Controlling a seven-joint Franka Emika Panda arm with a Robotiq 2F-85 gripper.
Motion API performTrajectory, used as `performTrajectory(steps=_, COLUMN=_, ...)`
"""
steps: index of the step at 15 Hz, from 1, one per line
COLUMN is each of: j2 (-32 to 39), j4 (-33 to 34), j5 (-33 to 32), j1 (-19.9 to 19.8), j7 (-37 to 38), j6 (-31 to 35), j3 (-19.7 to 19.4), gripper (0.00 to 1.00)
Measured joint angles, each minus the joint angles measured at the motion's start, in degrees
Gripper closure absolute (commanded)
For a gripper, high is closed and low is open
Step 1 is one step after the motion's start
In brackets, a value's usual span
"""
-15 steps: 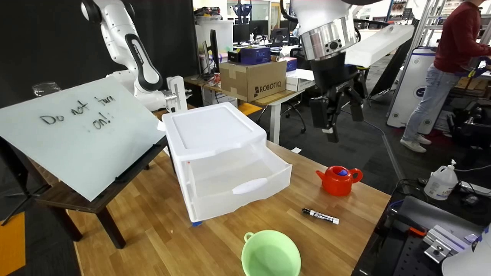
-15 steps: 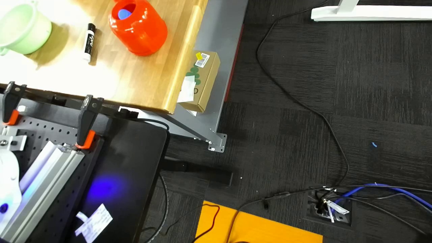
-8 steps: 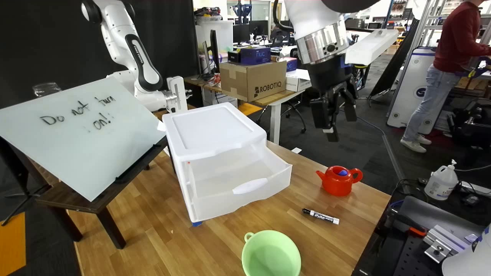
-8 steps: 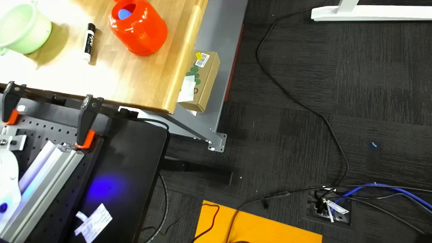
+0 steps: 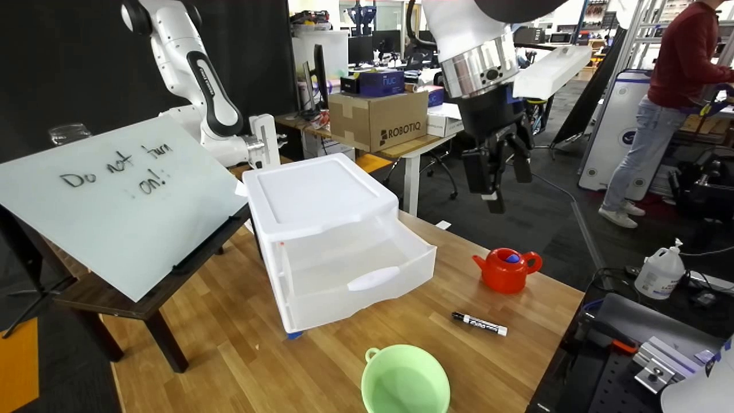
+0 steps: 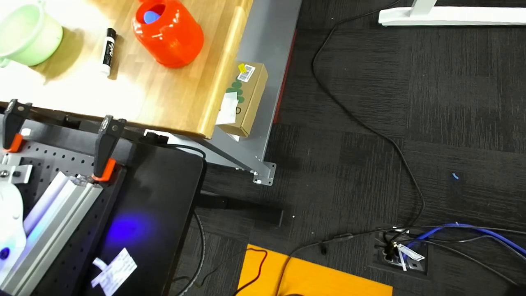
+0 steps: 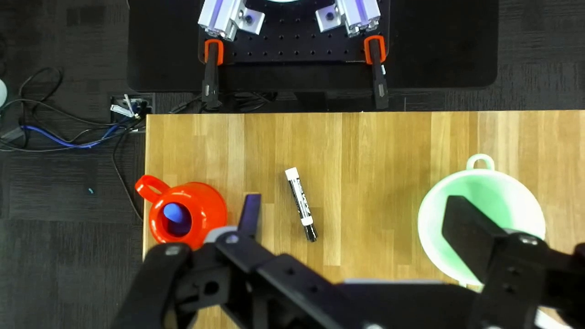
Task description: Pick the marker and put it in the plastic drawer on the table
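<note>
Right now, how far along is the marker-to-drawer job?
Done: the plastic drawer stands open, ready to receive.
In hand: nothing; the gripper hangs above the table, jaws wide apart, holding nothing.
Left: the whole transfer. The marker lies on the table, so grasp, lift, carry and release all remain.

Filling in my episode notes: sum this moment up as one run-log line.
dry-erase marker: lying on wood-grain table, near red teapot | gripper: open, holding nothing | plastic drawer: pulled out | pick-and-place: not yet done
</note>
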Motion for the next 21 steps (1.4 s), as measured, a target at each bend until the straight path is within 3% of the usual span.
performTrajectory(steps=5, j2=0.4, j4=-0.14, j5=0.06, j1=2.19, j7=-9.55, j6=-0.05, j3=-0.2, gripper=0.0)
performTrajectory(steps=10, j2=3.99, j4=-3.27, j5=0.0, j1=1.38, j7=-17.46, j6=0.0, j3=-4.95, gripper=0.0)
performTrajectory(steps=13, j2=8.38, j4=-4.78, j5=-0.02, j1=0.09, j7=-19.04, j6=0.18, j3=-7.5, gripper=0.0)
performTrajectory(steps=21, j2=7.51, j4=-4.41, j5=0.0, j1=0.52, j7=-18.92, j6=0.12, j3=-6.98, gripper=0.0)
